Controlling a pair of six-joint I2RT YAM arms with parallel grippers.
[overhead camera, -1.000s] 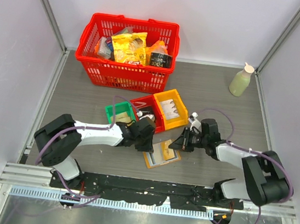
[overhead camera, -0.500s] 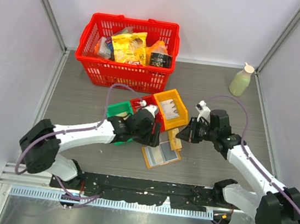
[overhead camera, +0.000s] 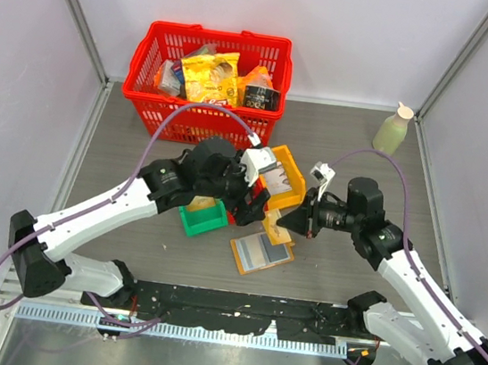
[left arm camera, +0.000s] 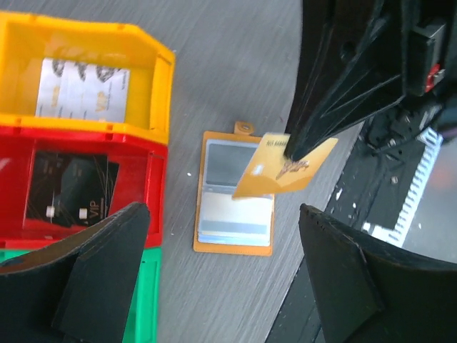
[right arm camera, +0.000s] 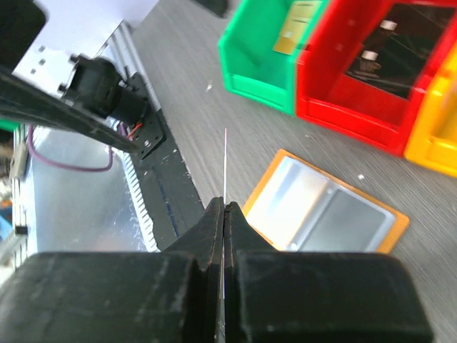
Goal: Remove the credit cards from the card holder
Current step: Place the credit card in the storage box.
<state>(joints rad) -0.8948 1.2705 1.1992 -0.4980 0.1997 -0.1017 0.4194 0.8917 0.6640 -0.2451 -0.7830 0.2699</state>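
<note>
Right claw is clamped on a gold card. Its own camera sees that card only edge-on, as a thin line. The left wrist view shows the printed gold face, held out of the sleeves by the holder's tab corner. The holder lies open and flat on the table, nearest the arm bases, with a pale card in one sleeve.

Left claw hangs above, fingers wide apart with nothing between them.

Past the holder stand three bins.
- Green bin: the right wrist view shows a second gold card in it.
- Red bin: it holds dark cards.
- Yellow bin: the left wrist view shows a silver card in it.

Only the top view takes in the far end: a red basket of packets and, well right of it, a bottle.
</note>
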